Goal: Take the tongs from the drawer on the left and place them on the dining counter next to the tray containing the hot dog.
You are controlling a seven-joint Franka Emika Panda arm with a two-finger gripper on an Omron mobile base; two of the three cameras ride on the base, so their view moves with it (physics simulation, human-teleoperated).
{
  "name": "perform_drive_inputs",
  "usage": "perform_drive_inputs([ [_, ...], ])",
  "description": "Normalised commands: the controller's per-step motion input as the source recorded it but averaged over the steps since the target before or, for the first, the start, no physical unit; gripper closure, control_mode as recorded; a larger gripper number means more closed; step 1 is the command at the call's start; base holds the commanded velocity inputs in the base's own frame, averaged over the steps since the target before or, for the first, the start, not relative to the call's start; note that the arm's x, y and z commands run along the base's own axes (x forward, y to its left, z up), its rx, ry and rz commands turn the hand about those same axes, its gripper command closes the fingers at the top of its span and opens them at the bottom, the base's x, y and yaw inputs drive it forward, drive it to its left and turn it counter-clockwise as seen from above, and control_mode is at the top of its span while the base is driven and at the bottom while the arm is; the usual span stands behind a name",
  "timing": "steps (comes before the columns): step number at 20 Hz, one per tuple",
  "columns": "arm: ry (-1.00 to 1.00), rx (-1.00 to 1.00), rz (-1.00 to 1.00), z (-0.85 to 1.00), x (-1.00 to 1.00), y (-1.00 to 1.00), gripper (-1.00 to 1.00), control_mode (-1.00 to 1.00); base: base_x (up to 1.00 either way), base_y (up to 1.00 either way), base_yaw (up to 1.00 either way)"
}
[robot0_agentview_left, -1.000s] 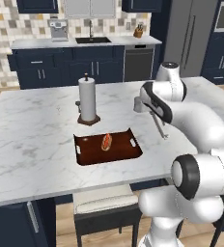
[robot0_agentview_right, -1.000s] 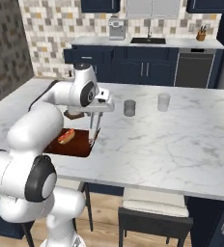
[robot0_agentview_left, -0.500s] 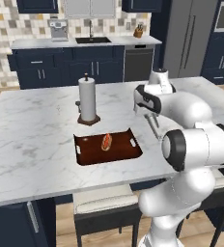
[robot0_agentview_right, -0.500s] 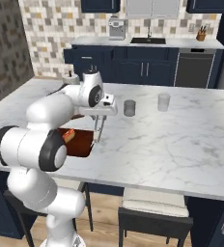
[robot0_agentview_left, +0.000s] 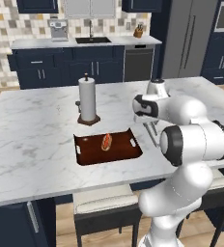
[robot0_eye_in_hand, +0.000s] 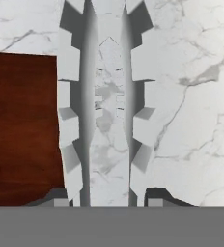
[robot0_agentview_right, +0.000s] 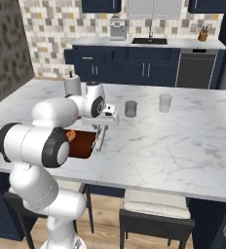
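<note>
My gripper (robot0_agentview_left: pixel 150 121) (robot0_agentview_right: pixel 104 124) (robot0_eye_in_hand: pixel 107 197) is shut on the tongs (robot0_agentview_left: pixel 153 133) (robot0_agentview_right: pixel 101 139) (robot0_eye_in_hand: pixel 106 96). They lie level in the fingers, tips close above the dining counter (robot0_agentview_left: pixel 32 130) (robot0_agentview_right: pixel 178 146) (robot0_eye_in_hand: pixel 196 96). The tongs are just right of the dark reddish-brown tray (robot0_agentview_left: pixel 87 158) (robot0_agentview_right: pixel 82 146) (robot0_eye_in_hand: pixel 22 120), beside its upturned end and apart from it. The hot dog (robot0_agentview_left: pixel 106 142) (robot0_agentview_right: pixel 70 135) lies in the middle of the tray. A drawer is in view at the left end of the back counter.
A paper towel roll on a stand (robot0_agentview_left: pixel 87 100) (robot0_agentview_right: pixel 72 85) stands behind the tray. Two glasses (robot0_agentview_right: pixel 130 108) (robot0_agentview_right: pixel 165 102) sit further right on the counter. Stools (robot0_agentview_left: pixel 104 202) (robot0_agentview_right: pixel 156 206) are tucked under the near edge.
The arm has folded its elbow in closer to the base. The tongs, still held, have come down a little toward the counter beside the tray.
</note>
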Motion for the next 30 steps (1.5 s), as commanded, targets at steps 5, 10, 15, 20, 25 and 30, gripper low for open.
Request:
perform_drive_inputs([
  [5,0.05,0.0,0.0,-0.34,0.0,0.0,1.0,-1.0,0.0,0.0,0.0],
  [10,0.01,0.0,0.0,-0.31,0.0,0.0,1.0,-1.0,0.0,0.0,0.0],
  [15,0.0,0.0,0.0,-0.21,0.02,0.0,1.0,-1.0,0.0,0.0,0.0],
  [20,0.0,0.0,0.0,-0.16,0.1,-0.03,1.0,-1.0,0.0,0.0,0.0],
  [25,0.0,0.0,0.0,-0.15,0.17,-0.05,1.0,-1.0,0.0,0.0,0.0],
  [30,-0.01,0.0,0.0,-0.22,0.26,-0.02,1.0,-1.0,0.0,0.0,0.0],
])
